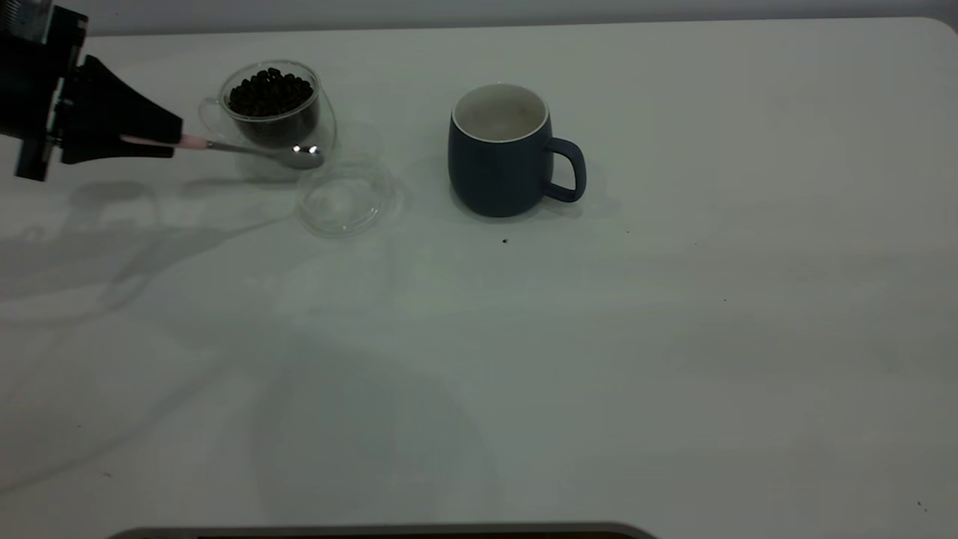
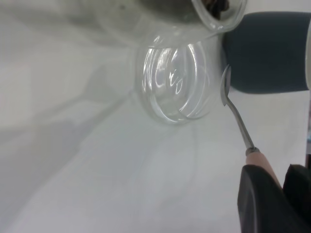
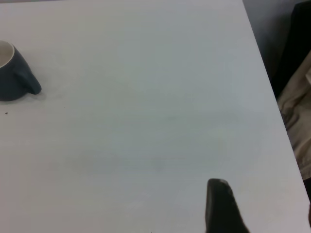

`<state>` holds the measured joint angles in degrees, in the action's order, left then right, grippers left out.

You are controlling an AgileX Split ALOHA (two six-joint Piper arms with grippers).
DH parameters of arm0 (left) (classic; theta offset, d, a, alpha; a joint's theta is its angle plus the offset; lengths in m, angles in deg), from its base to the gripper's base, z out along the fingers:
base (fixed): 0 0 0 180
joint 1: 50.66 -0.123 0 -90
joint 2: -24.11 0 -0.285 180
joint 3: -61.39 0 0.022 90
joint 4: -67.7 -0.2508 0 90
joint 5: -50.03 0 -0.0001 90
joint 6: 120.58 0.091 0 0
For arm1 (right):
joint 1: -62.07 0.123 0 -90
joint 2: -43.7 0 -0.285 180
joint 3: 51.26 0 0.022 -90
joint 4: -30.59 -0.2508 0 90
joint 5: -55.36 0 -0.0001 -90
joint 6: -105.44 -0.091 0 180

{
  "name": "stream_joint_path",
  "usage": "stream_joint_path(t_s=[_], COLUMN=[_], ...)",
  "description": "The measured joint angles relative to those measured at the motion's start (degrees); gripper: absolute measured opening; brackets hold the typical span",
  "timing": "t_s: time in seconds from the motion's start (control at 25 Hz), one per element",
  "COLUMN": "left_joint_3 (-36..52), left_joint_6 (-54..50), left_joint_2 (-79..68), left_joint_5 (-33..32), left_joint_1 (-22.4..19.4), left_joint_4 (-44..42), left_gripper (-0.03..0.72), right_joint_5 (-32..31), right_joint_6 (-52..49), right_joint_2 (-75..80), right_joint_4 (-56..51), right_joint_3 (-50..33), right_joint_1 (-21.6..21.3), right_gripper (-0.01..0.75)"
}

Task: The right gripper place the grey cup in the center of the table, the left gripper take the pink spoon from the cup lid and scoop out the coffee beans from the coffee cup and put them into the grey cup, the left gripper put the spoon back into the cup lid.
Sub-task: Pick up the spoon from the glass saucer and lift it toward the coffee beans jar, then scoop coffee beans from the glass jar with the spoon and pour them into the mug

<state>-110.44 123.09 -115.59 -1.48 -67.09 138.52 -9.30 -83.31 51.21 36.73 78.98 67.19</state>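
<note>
My left gripper (image 1: 178,139) is at the table's far left, shut on the pale pink handle of the pink spoon (image 1: 254,149). The spoon is held about level, with its shiny bowl empty. The bowl hangs in front of the coffee cup (image 1: 275,105), just over the far edge of the cup lid (image 1: 346,198). The glass coffee cup is heaped with coffee beans (image 1: 269,90). The grey cup (image 1: 501,153) stands upright near the table's middle, handle to the right, white inside looking empty. The left wrist view shows the spoon (image 2: 238,121), lid (image 2: 175,82) and grey cup (image 2: 269,53). My right gripper (image 3: 265,199) hovers open over bare table.
The white table (image 1: 673,337) stretches wide to the right and front of the grey cup, with a few tiny dark specks. In the right wrist view the grey cup (image 3: 12,73) is far off and the table's edge (image 3: 272,107) is close by.
</note>
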Motion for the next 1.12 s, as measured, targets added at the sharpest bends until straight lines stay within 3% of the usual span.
stream_joint_path(t_s=[0.28,0.52,0.8,1.12], left_joint_3=[-1.9,-10.9,-13.7,-13.7], left_joint_6=[-2.0,-2.6,-5.9,-4.4], left_joint_2=[2.8,5.1,4.3,-0.3], left_joint_5=[-3.2,-6.7,1.5,4.0], left_joint_1=[-0.3,-0.8,-0.9,-0.9], left_joint_4=[-1.9,0.1,-3.0,-6.6], left_gripper=[0.128,0.128,0.128,0.127], right_joint_5=[0.0,0.0,0.0,0.0], right_joint_6=[0.0,0.0,0.0,0.0], right_joint_2=[0.0,0.0,0.0,0.0], right_joint_4=[0.0,0.0,0.0,0.0], right_joint_3=[0.0,0.0,0.0,0.0], right_joint_1=[0.0,0.0,0.0,0.0], right_gripper=[0.457,0.457,0.457,0.457])
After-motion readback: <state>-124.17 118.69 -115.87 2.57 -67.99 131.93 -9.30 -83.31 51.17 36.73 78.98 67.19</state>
